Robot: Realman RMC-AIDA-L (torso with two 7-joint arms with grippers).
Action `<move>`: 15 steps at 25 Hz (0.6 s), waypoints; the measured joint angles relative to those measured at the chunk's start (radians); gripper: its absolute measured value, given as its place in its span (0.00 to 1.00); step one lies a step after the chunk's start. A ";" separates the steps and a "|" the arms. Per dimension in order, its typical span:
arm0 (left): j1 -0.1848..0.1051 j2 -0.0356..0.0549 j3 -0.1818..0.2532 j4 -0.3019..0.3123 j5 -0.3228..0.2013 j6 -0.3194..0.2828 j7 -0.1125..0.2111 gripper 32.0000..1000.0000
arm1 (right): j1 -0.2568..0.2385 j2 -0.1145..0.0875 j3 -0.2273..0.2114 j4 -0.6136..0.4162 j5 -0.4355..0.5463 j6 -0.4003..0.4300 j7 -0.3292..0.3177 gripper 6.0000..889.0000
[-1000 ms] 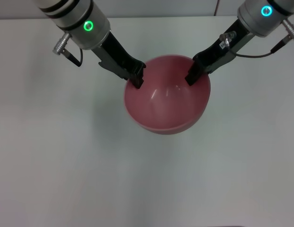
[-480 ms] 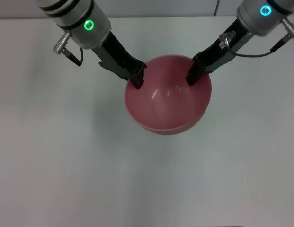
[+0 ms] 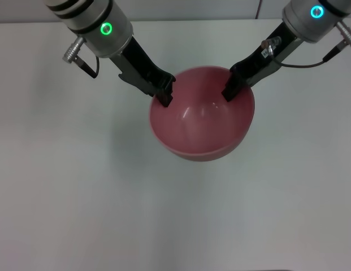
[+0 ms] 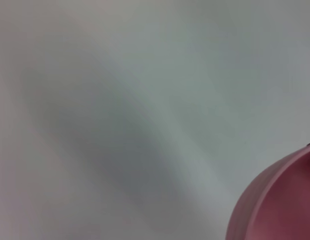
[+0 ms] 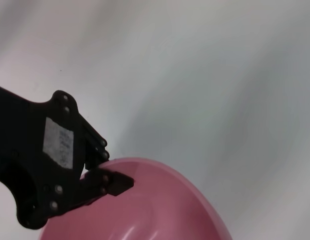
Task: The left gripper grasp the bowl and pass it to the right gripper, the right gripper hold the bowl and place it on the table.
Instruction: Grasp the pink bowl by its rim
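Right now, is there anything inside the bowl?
Nothing loose inside the bowl: its pink interior is bare apart from the fingertips of the left gripper and right gripper, each over its rim. The patch of table beneath it is hidden.

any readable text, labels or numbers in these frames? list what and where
None readable.
Pale sticker on the right gripper, seen in the right wrist view: print too blurred to read.
Small tag on the right gripper: too small to read.
Bowl and table: no markings.

nothing readable here tbh, the sticker on the right pincer (image 5: 102, 177) is just a blank grey patch
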 joint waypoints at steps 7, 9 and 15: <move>-0.002 0.0014 0.000 0.000 0.000 -0.003 -0.004 0.10 | 0.000 -0.002 0.000 0.000 0.002 0.000 0.000 0.13; -0.002 0.0016 0.000 0.000 0.000 -0.003 -0.004 0.10 | 0.000 -0.002 0.000 0.000 0.002 0.000 -0.001 0.13; -0.003 0.0018 0.000 0.002 0.001 -0.011 -0.003 0.21 | 0.000 -0.002 0.000 0.000 0.002 0.000 -0.002 0.11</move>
